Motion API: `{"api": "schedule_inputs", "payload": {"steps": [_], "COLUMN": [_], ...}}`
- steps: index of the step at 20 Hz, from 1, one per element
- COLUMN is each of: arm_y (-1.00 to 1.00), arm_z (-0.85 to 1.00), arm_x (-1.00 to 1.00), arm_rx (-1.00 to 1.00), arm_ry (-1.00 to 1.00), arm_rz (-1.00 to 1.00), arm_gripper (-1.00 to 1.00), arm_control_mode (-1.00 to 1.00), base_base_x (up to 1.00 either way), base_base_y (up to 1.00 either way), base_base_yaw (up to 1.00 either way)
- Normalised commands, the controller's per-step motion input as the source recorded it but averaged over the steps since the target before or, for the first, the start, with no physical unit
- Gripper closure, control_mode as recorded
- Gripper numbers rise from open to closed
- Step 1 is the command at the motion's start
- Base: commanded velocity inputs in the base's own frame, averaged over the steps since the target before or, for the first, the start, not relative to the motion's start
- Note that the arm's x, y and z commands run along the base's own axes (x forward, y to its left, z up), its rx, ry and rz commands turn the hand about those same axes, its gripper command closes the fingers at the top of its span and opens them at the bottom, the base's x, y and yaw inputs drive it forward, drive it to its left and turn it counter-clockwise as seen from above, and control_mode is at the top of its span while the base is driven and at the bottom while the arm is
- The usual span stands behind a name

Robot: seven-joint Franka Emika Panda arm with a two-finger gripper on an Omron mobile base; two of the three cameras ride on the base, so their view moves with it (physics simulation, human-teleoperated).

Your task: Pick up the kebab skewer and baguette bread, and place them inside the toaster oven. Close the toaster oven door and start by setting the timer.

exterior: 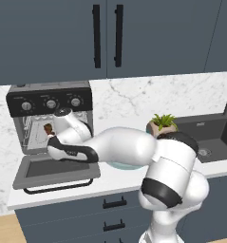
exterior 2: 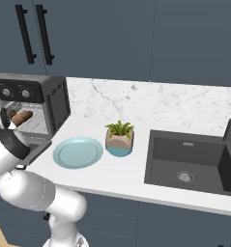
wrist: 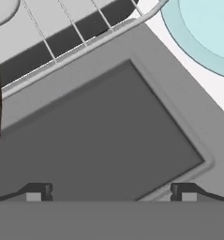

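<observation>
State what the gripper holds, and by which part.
Nothing is held. The gripper is open, its fingertips wide apart with nothing between them, over the dropped door of the toaster oven.

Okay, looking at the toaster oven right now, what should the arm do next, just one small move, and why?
Probably reach forward into the oven toward the bread. The bread and the skewer look to be on the rack inside the toaster oven, the door lies flat open, and the gripper hangs open and empty above its glass.
</observation>
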Motion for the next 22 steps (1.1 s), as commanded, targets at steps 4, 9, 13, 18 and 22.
{"api": "schedule_inputs", "payload": {"steps": [4, 9, 13, 18, 22], "arm_y": [0.09, 0.01, 0.01, 0.06, 0.23], "arm_z": [-0.04, 0.00, 0.00, 0.00, 0.00], "arm_x": [0.36, 0.47, 0.45, 0.25, 0.26], "arm_rx": [0.00, 0.00, 0.00, 0.00, 0.00], "arm_ry": [0.00, 0.00, 0.00, 0.00, 0.00], "arm_rz": [-0.08, -0.07, -0.07, -0.07, -0.09], "arm_gripper": [-1.00, -1.00, -1.00, -1.00, -1.00], "arm_control_mode": [-1.00, -1.00, -1.00, -1.00, -1.00], "base_base_x": [0.00, 0.00, 0.00, 0.00, 0.00], "base_base_y": [0.00, 0.00, 0.00, 0.00, 0.00], "base_base_yaw": [0.00, 0.00, 0.00, 0.00, 0.00]}}
